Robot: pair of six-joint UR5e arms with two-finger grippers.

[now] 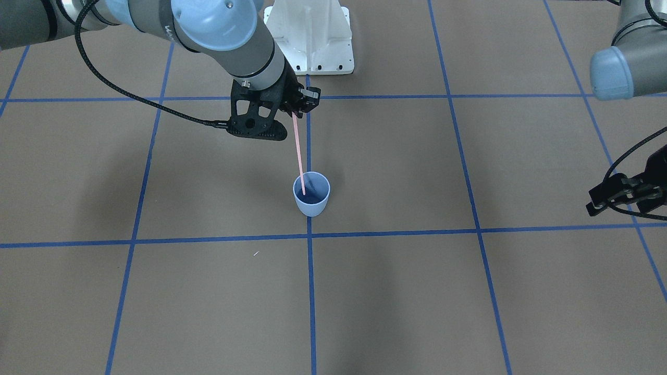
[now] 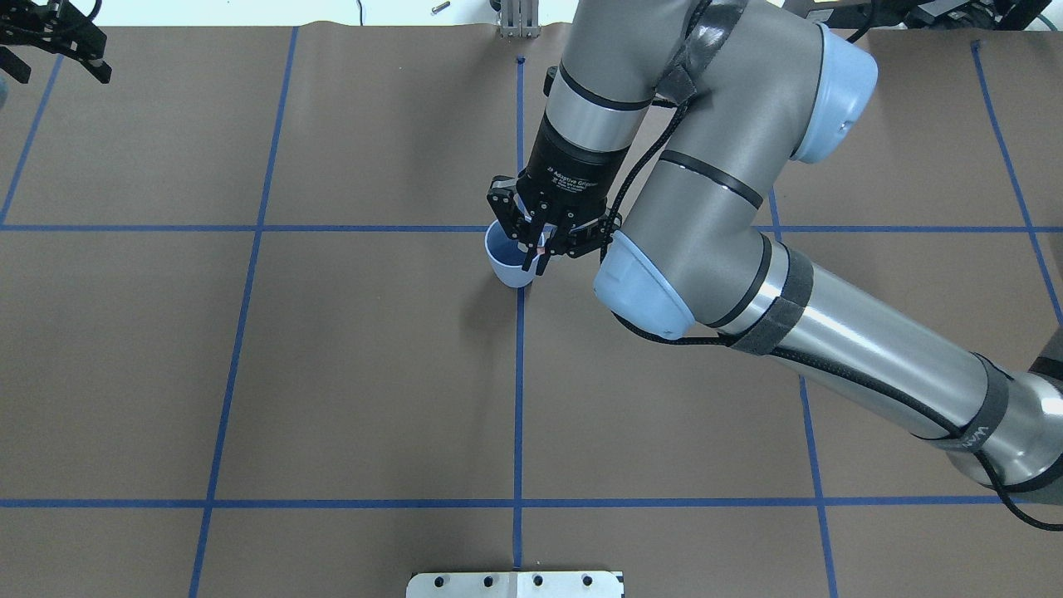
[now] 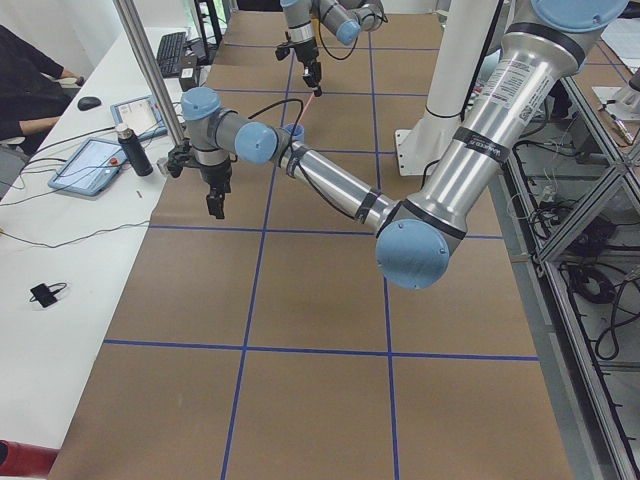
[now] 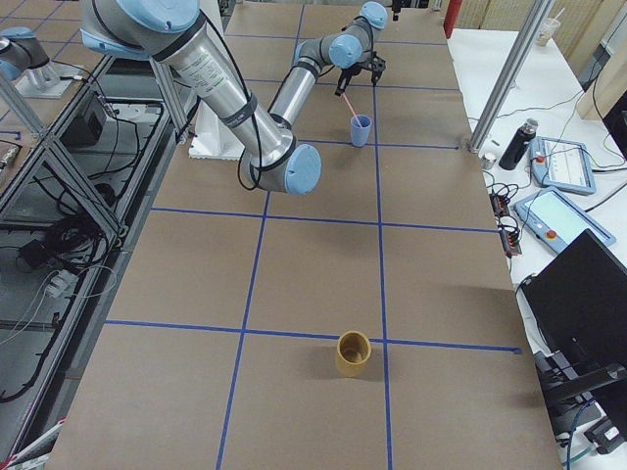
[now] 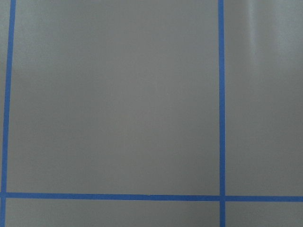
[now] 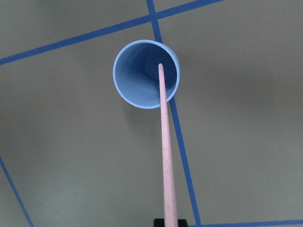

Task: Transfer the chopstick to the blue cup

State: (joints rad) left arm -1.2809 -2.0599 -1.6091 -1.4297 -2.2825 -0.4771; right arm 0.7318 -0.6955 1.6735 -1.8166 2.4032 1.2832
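The blue cup (image 1: 311,200) stands upright on the brown table, on a blue tape line. My right gripper (image 1: 293,112) is above it and a little toward the robot's base, shut on the top end of the pale pink chopstick (image 1: 298,151). The stick slants down and its lower end is inside the cup's mouth. The right wrist view shows the chopstick (image 6: 164,142) running down into the cup (image 6: 132,80). In the overhead view the right gripper (image 2: 540,249) hides part of the cup (image 2: 502,257). My left gripper (image 2: 50,41) is open and empty at the far left of the table.
A tan cup (image 4: 354,352) stands alone near the table's right end. The white robot base (image 1: 312,36) is behind the blue cup. Blue tape lines grid the brown table. Tablets and a bottle (image 4: 515,145) lie on the operators' side bench.
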